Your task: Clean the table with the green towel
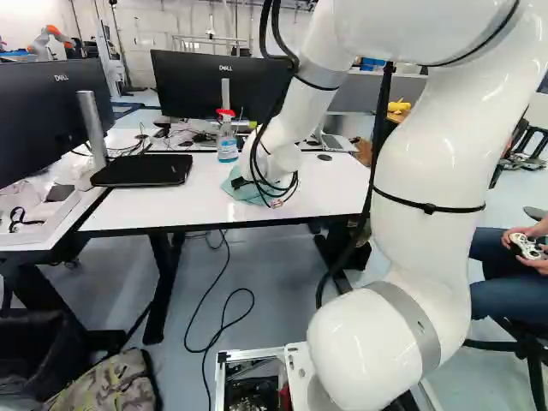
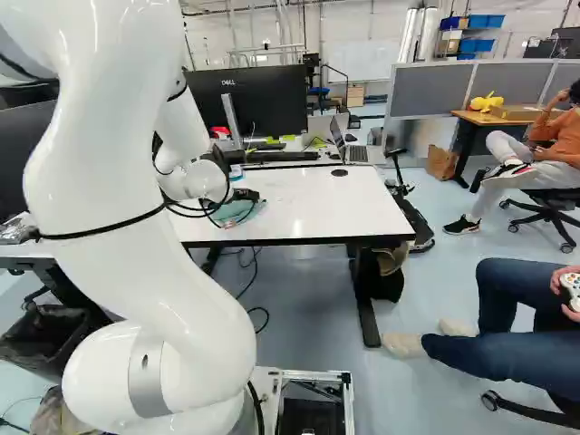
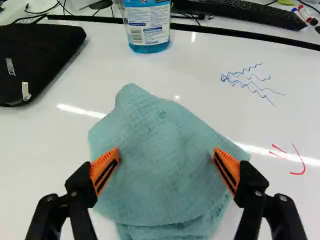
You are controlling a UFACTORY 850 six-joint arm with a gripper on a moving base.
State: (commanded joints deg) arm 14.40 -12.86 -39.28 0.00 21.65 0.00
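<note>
In the right base view my gripper point(image 2: 245, 195) points down at the table, its tips hidden. The wrist view has the gripper point(image 3: 166, 167) open wide above the green towel point(image 3: 155, 155), which lies loosely folded on the white table point(image 3: 200, 65). Both orange pads overlap the towel's sides; whether they touch it I cannot tell. Wavy blue marks point(image 3: 252, 84) and short red strokes point(image 3: 300, 162) are on the tabletop beyond and beside the right-hand finger. The towel point(image 1: 244, 190) also shows beneath the wrist in the left base view.
A spray bottle point(image 1: 227, 141) with blue liquid stands behind the towel. Beside it lies a black case point(image 3: 37, 62). A keyboard point(image 3: 240, 12), markers and monitors point(image 2: 252, 101) are farther back. A seated person point(image 2: 507, 317) is right of the table; another robot point(image 1: 50, 38) stands far off.
</note>
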